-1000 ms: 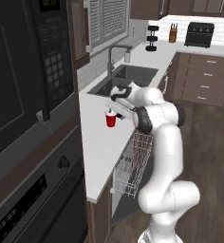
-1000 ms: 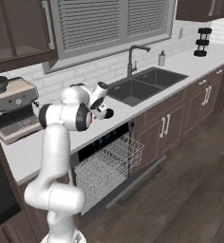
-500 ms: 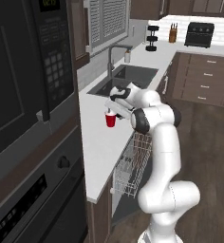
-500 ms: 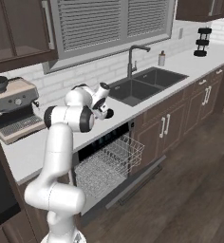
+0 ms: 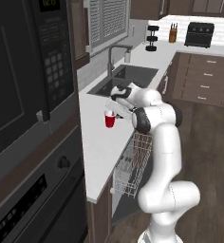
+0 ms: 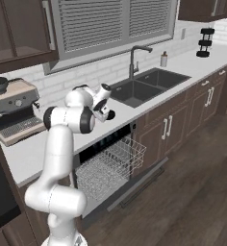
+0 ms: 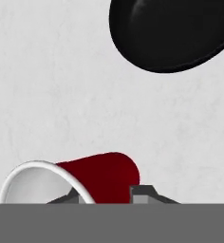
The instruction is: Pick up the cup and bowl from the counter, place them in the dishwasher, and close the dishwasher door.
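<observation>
In the hand view the claw [image 7: 107,197] at bottom centre has its 2 fingertips pressed on the red cup [image 7: 80,178], whose white inside is empty. The black bowl [image 7: 173,31] sits on the white table [image 7: 52,90], upper right. The dishwasher [image 6: 110,166] rack, lower centre of the right base view, holds nothing.

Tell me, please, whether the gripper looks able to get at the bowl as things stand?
Probably not directly: the gripper sits at the red cup, apparently closing on it. The bowl lies just beyond on bare counter, unobstructed.
</observation>
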Tool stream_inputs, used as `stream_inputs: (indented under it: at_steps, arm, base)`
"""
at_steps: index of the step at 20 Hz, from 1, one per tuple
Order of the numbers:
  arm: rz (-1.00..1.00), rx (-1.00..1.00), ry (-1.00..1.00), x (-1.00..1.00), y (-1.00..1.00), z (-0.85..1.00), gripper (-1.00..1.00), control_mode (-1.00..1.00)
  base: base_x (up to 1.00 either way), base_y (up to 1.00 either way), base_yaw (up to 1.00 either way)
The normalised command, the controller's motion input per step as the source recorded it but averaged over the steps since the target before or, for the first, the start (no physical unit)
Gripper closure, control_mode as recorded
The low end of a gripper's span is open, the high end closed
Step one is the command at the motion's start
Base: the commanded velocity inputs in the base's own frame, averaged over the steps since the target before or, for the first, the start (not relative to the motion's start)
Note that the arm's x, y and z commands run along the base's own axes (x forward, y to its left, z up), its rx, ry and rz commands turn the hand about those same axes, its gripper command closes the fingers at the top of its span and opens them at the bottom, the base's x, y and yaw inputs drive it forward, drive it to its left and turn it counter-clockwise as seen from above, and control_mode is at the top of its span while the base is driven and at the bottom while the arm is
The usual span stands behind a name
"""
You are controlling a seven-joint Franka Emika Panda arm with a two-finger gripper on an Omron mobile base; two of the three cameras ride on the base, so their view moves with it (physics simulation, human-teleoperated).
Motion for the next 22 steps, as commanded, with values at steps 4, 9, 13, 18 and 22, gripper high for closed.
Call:
stream_inputs:
  at_steps: [4,9,13,18,22]
  arm:
    - [0.0,0.09,0.0,-0.72,0.0,0.0,1.0,-1.0]
    - [0.0,0.13,-0.09,-0.97,-0.02,0.07,1.0,-1.0]
    - [0.0,0.09,-0.12,-1.0,-0.19,0.05,1.0,-1.0]
    - [0.01,0.0,-0.04,-1.0,-0.33,0.0,1.0,-1.0]
    - [0.06,0.0,-0.08,-1.0,-0.5,0.04,1.0,-1.0]
  base:
    - [0.0,0.0,0.0]
    - [0.0,0.0,0.0]
    - [0.0,0.0,0.0]
    - [0.0,0.0,0.0]
    - [0.0,0.0,0.0]
